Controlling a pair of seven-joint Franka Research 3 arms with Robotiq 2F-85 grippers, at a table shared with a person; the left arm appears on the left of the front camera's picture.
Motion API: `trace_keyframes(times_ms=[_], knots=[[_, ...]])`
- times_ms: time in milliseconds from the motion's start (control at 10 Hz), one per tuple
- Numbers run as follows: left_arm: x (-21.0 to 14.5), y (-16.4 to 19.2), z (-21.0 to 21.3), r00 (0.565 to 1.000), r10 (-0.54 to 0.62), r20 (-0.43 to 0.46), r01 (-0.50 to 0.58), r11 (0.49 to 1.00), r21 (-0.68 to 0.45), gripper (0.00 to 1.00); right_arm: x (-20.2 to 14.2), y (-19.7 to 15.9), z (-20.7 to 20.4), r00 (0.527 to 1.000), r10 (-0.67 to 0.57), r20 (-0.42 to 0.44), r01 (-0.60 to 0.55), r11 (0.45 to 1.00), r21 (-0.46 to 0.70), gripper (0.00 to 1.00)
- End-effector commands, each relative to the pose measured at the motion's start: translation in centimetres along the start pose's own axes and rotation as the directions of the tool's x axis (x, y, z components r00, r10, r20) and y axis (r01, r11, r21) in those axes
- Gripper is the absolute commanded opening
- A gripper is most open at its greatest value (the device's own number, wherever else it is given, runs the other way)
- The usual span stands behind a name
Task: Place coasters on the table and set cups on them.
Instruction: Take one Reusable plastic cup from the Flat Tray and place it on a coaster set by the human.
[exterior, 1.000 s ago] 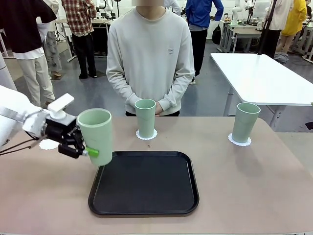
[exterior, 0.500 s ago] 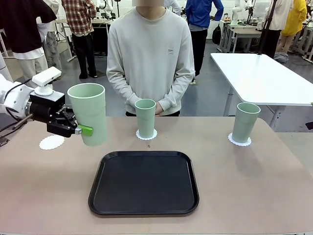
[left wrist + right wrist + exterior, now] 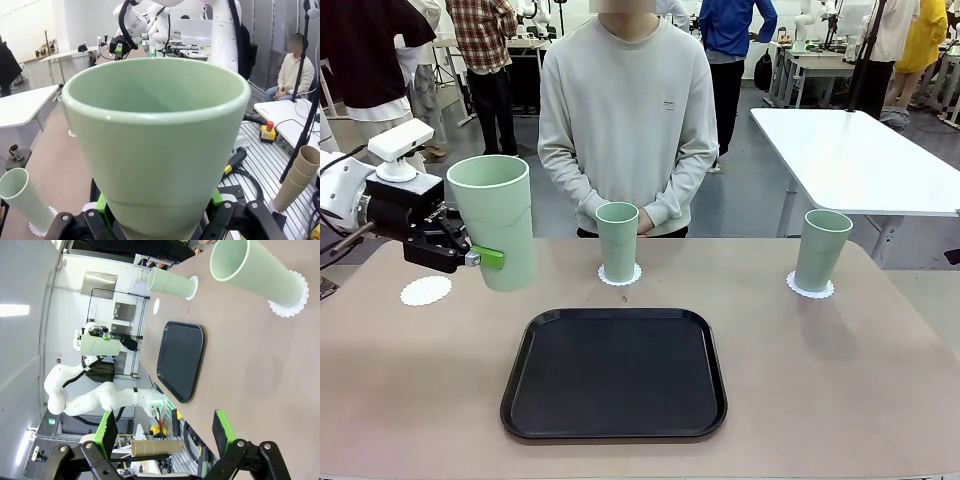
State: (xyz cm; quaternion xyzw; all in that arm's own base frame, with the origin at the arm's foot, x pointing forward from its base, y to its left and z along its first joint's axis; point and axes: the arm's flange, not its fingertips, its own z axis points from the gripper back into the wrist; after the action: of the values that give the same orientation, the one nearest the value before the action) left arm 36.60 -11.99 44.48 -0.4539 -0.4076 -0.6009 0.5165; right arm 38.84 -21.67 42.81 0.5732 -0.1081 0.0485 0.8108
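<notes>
My left gripper (image 3: 480, 259) is shut on a pale mint-green cup (image 3: 492, 225) and holds it upright in the air, right of and above an empty white coaster (image 3: 425, 291) on the beige table (image 3: 840, 380). In the left wrist view that cup (image 3: 155, 145) stands between the green pads (image 3: 102, 205). A second cup (image 3: 617, 240) stands on a coaster (image 3: 620, 276) in front of the person. A third cup (image 3: 822, 249) stands on a coaster (image 3: 810, 289) at the far right. My right gripper (image 3: 165, 432) is open and holds nothing, off the table's right end.
A black rounded tray (image 3: 615, 372) lies bare in the middle near the front edge. The person stands at the far side with hands clasped behind the middle cup. A white table (image 3: 860, 150) stands at the back right.
My left gripper has carried the cup up and to the left, from over the tray's left edge toward the empty coaster. The other cups have not moved.
</notes>
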Motion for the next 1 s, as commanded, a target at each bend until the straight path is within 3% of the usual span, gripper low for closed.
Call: trace_keyframes(times_ms=[0, 300, 400, 600, 700, 900], knots=[[-0.2, 0.3, 0.0, 1.000, 0.002, 0.000, -0.002, 1.000, 0.000, 0.64, 0.0, 0.1, 0.0, 1.000, 0.002, 0.000, -0.002, 1.000, 0.001, 1.00], [-0.2, 0.3, 0.0, 1.000, 0.002, 0.000, -0.002, 1.000, 0.000, 0.64, 0.0, 0.1, 0.0, 1.000, 0.002, 0.000, -0.002, 1.000, 0.001, 1.00], [-0.3, 0.1, -0.1, 1.000, 0.007, 0.000, -0.007, 1.000, -0.002, 0.84, 0.0, 0.1, 0.0, 1.000, 0.002, 0.000, -0.002, 1.000, 0.001, 1.00], [-1.5, 3.0, 3.3, 0.998, -0.054, 0.040, 0.054, 0.998, 0.011, 0.84, 0.0, 0.1, 0.0, 1.000, 0.002, 0.000, -0.002, 1.000, 0.001, 1.00], [-2.9, 4.5, 6.0, 0.998, -0.062, 0.005, 0.062, 0.997, 0.038, 0.84, 0.0, 0.1, 0.0, 1.000, 0.002, 0.000, -0.002, 1.000, 0.001, 1.00], [-5.7, 7.0, 11.9, 1.000, 0.004, -0.027, 0.001, 0.985, 0.174, 0.84, 0.0, 0.1, 0.0, 1.000, 0.002, 0.000, -0.002, 1.000, 0.001, 1.00]])
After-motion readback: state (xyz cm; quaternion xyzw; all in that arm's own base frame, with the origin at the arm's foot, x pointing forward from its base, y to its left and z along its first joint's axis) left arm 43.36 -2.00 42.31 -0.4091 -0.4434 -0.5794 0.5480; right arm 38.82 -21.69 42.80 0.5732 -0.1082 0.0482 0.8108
